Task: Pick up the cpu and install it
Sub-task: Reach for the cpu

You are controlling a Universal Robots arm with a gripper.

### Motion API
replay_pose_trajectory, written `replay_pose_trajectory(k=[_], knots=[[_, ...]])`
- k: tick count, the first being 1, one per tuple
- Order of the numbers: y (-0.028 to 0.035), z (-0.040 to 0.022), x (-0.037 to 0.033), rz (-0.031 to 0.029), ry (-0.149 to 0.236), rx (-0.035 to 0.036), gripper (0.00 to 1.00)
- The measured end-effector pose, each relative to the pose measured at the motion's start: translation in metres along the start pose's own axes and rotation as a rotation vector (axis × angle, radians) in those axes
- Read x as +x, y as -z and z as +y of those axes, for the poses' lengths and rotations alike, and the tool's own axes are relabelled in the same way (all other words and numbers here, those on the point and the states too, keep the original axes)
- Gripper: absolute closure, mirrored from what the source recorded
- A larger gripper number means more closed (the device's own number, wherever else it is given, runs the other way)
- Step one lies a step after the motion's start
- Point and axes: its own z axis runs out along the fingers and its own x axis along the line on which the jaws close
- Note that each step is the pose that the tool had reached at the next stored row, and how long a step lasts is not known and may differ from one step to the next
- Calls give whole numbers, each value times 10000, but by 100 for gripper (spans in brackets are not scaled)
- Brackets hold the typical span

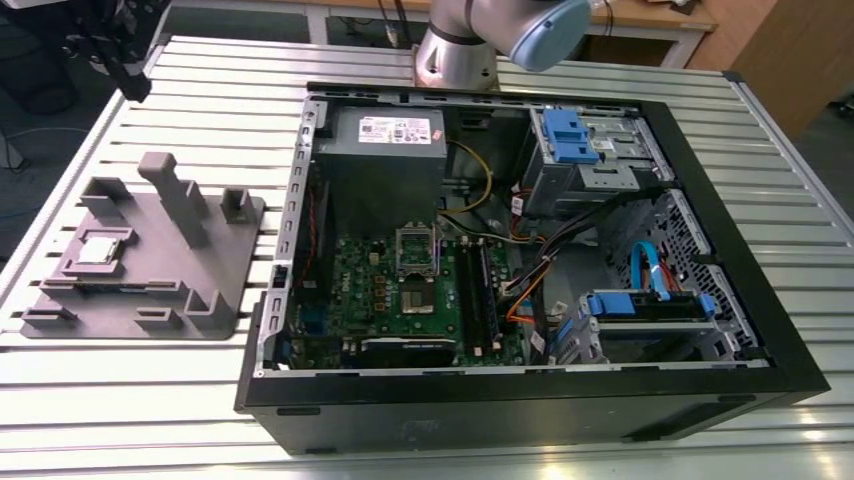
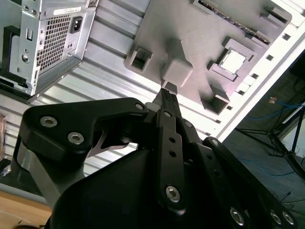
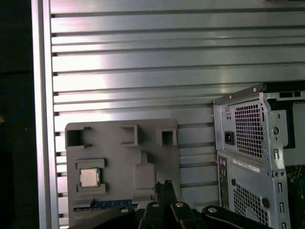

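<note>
While the cpu (image 1: 100, 248) lies flat in a square recess of the grey tray (image 1: 247, 255), which rests on the slatted counter (image 1: 134, 400) to the exterior view's left of the open computer case (image 1: 534, 410), the gripper (image 3: 163, 185) hangs above the counter, well apart from the chip. In both wrist views its jaws look pressed together, pinching nothing.

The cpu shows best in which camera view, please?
The first wrist view: the cpu faces the camera squarely, unobstructed in its tray pocket. The second wrist view shows the cpu at a slant; the exterior view shows the cpu small, on the tray at that view's left.
</note>
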Motion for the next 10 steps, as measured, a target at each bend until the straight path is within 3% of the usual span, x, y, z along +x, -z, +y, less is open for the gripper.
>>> replay_pose_trajectory(k=[5, 10], knots=[[-2, -6, 81, 0, -1, 0, 89], [-2, -7, 97, 0, 1, 0, 89]])
